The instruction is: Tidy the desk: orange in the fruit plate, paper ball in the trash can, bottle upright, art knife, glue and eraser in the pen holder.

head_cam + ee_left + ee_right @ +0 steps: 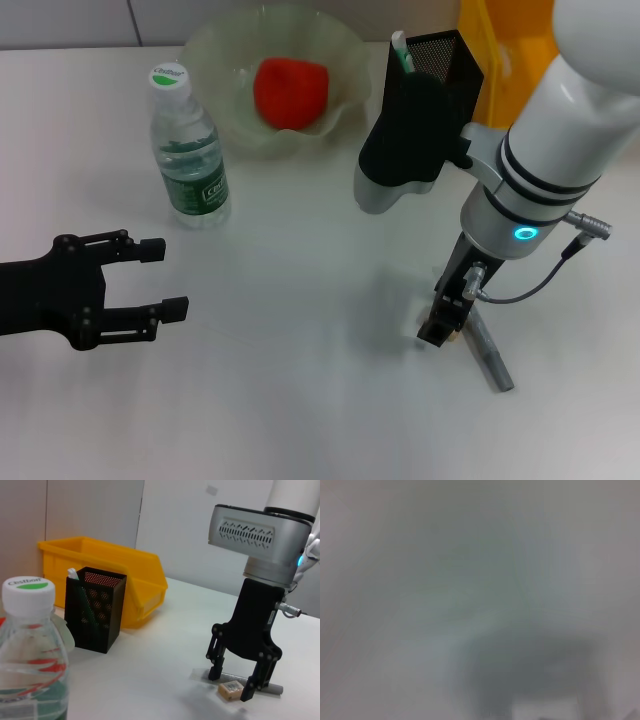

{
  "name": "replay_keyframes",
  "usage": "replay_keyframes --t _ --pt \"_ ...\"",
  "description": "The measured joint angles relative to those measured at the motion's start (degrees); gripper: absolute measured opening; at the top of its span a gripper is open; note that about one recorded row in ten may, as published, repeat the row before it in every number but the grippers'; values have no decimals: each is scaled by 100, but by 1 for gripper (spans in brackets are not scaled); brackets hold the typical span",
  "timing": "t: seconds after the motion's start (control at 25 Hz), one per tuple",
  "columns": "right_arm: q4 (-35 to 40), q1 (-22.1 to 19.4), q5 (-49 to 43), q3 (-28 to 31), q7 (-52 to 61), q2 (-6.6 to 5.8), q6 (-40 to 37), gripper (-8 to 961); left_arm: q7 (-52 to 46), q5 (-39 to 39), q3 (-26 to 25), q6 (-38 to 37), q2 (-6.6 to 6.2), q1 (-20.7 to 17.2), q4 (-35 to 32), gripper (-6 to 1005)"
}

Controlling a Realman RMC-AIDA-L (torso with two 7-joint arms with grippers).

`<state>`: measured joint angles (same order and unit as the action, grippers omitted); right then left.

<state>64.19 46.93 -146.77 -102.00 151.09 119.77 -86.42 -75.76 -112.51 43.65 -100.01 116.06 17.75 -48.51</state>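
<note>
The left gripper [168, 278] is hovering near the left edge of the desk [300, 330], its fingers apart and holding nothing. Toward the near right corner, the right gripper [233, 680] is standing low over the eraser [230, 689], with its fingers spread on both sides of the small tan block and not yet closed on it. The glue [272, 688] is lying flat just to the right of the eraser, almost touching it. The eraser looks light, firm and slightly rubbery, so it should not slip; a gentle pinch across its two short sides seems best, without catching the glue, which could roll. Farther back, the bottle [187, 150] is already standing upright on the left half. Near the far edge, the orange [291, 92] is resting in the fruit plate [345, 50]. The pen holder [96, 609] is standing beside the plate, with the art knife [400, 50] sticking out of it. The trash can [122, 580] is sitting in the far right corner, just behind it.
</note>
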Motion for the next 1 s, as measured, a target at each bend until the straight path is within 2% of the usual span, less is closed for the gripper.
replay_keyframes --t 0.32,0.52,0.72,1.0 --pt "-189 91 0 -111 55 3 73 625 -12 1 -1 17 28 -1 -1 785" --pt "-188 88 -7 -132 88 3 43 468 -25 1 -6 24 30 -16 -1 785" --pt "-154 40 -22 -135 91 2 37 263 -27 1 -6 44 30 -17 -1 785" --pt "236 -73 -27 74 104 -23 -128 253 -26 1 -6 96 30 -31 -1 785"
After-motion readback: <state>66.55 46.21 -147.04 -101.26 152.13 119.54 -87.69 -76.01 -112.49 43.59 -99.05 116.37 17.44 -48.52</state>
